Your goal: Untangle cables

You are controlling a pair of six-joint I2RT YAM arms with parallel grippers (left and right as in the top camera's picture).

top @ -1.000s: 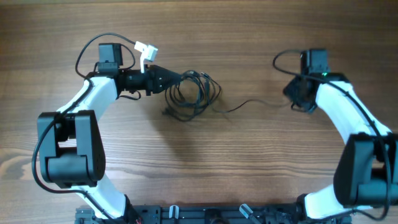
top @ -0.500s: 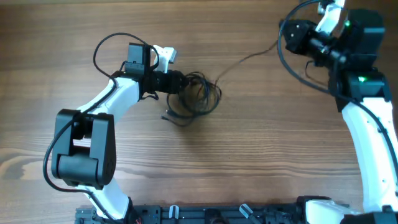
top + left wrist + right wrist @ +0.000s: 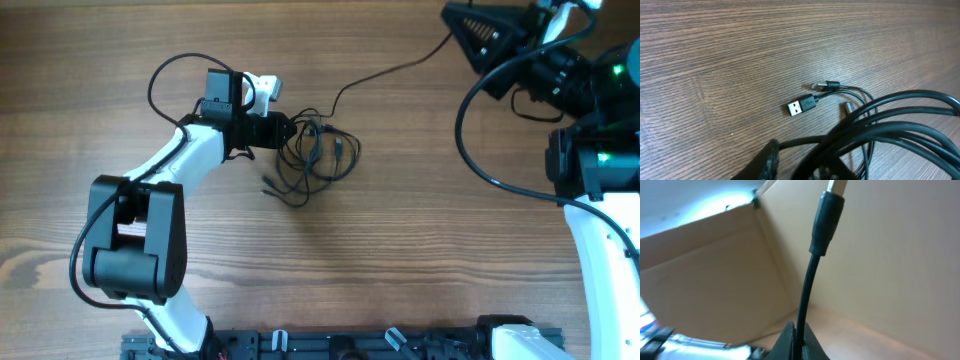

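The cables (image 3: 322, 158) lie in a loose coil on the wooden table (image 3: 400, 260), directly in front of the left gripper (image 3: 288, 130), whose tip meets the near edge of the coil. From overhead the tip merges with the black loops, so it is unclear whether its jaws are apart or closed, or whether any cord sits between them. The left wrist view does not settle it. Thick out-of-focus cords fill the lower right, one dark finger (image 3: 767, 160) is cut off by the bottom edge, and the contact point is hidden.

Beyond that finger a USB-A plug (image 3: 803, 106) lies flat on the wood. Just past it is a smaller silver-tipped plug (image 3: 826, 85). Which cord each plug belongs to is lost among the loops.

One thin strand (image 3: 390, 72) leaves the far side of the coil and climbs to the right gripper (image 3: 462, 30), which is raised near the camera and partly cut off by the top edge. In the right wrist view its fingers (image 3: 789, 341) are pressed together on this strand at the bottom of the frame. The strand rises from them to a black plug sleeve (image 3: 826, 222), whose pale tip runs out of frame. Behind it are only blurred tan panels (image 3: 710, 265).
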